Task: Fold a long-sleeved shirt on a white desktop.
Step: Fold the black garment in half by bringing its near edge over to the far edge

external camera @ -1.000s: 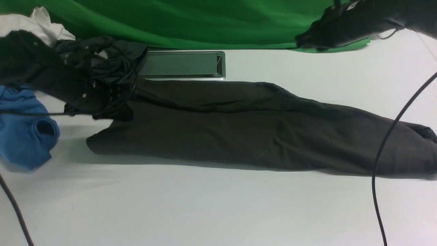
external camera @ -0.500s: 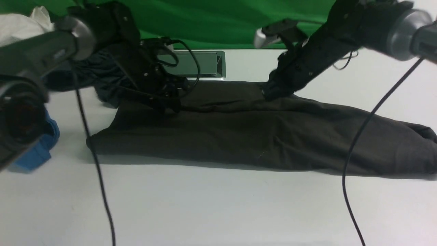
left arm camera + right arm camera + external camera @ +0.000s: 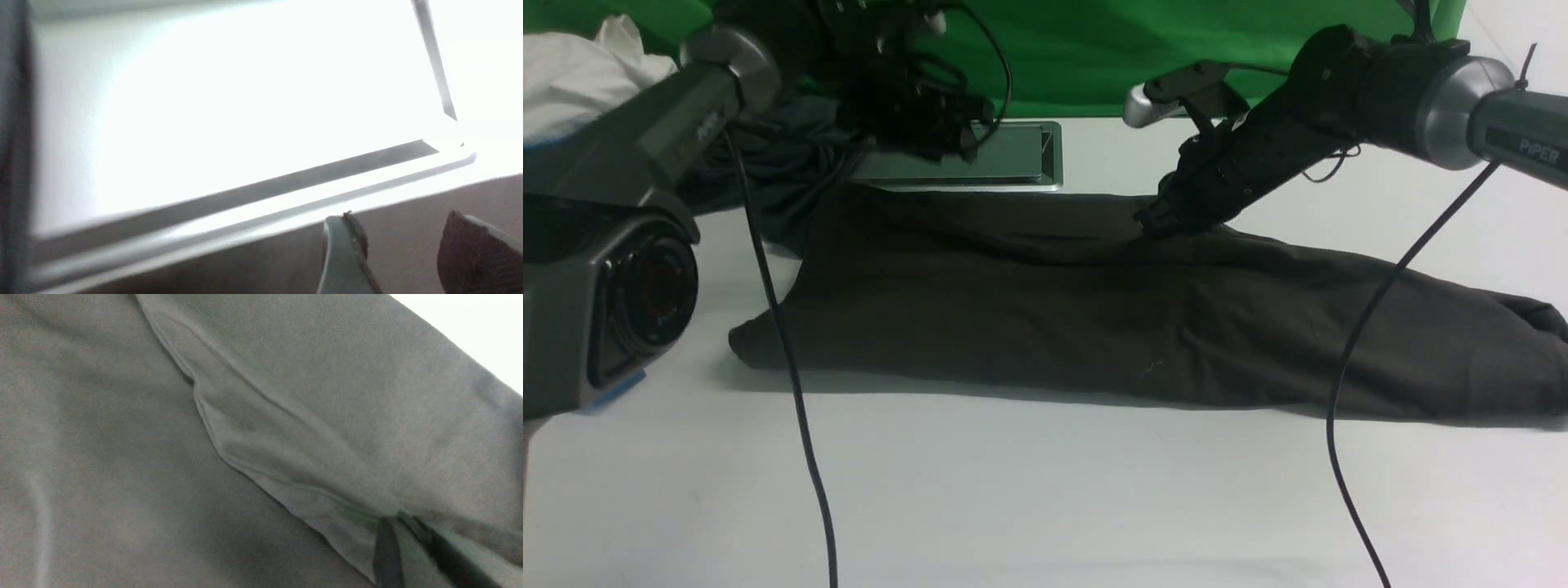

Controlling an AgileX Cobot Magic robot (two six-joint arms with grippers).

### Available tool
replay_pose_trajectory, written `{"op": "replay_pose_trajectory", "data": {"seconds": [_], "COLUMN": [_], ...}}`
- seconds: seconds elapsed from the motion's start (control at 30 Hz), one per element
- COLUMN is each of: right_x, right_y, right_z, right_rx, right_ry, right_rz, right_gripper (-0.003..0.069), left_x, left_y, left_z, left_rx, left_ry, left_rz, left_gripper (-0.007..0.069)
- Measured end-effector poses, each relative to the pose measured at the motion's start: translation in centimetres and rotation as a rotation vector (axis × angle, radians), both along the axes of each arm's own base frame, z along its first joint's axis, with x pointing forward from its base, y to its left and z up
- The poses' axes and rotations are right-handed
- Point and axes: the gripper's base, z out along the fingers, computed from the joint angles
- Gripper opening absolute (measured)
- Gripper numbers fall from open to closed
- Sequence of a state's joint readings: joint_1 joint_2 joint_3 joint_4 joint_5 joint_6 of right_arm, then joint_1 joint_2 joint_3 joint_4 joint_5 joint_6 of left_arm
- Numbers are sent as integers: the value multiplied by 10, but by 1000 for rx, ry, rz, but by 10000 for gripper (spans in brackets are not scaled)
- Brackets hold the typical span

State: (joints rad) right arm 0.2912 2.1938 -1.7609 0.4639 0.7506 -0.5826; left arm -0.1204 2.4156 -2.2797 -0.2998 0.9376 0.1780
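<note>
The white desk (image 3: 1045, 506) carries the dark long-sleeved shirt (image 3: 1094, 310), which lies as a long flat band across its middle, from the near left to the right edge of the front view. Behind the shirt sits the silver-framed cable hatch (image 3: 1013, 155), its near frame just beside the cloth. The right claw (image 3: 1153, 222) is down on the shirt's far edge, closed tight, holding nothing yet. The left claw (image 3: 399, 220) hangs above the hatch and the shirt's edge, parted about halfway and holding nothing.
</note>
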Motion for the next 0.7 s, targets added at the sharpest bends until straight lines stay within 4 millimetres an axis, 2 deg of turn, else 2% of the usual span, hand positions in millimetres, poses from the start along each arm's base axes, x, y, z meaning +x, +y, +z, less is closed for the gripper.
{"op": "replay_pose_trajectory", "data": {"seconds": [0.1, 0.17, 0.27, 0.33, 0.43, 0.53, 0.6, 0.67, 0.7], "right_x": [-4, -6, -8, -8, -5, -1, 0, -1, -4], "right_y": [3, 6, 11, 15, 21, 29, 37, 40, 45], "right_z": [10, 14, 13, 13, 14, 18, 19, 17, 13], "right_rx": [-70, -154, -296, -407, -475, -487, -482, -475, -465], "right_ry": [-63, -103, -164, -227, -322, -411, -465, -464, -440], "right_rz": [147, 235, 335, 411, 478, 492, 494, 494, 505], "right_gripper": [51, 102, 204, 318, 384, 394, 384, 374, 367], "left_x": [-5, -11, -16, -24, -33, -42, -55, -59, -67], "left_y": [12, 16, 17, 15, 10, 7, 8, 10, 13], "left_z": [30, 44, 56, 66, 61, 50, 20, 10, -9], "left_rx": [19, 14, -33, -95, -99, -87, -42, -23, -3], "left_ry": [17, 36, 45, 50, 92, 154, 269, 304, 369], "left_rz": [-57, -81, -88, -101, -129, -152, -169, -172, -165], "left_gripper": [335, 335, 323, 282, 222, 175, 128, 114, 102]}}
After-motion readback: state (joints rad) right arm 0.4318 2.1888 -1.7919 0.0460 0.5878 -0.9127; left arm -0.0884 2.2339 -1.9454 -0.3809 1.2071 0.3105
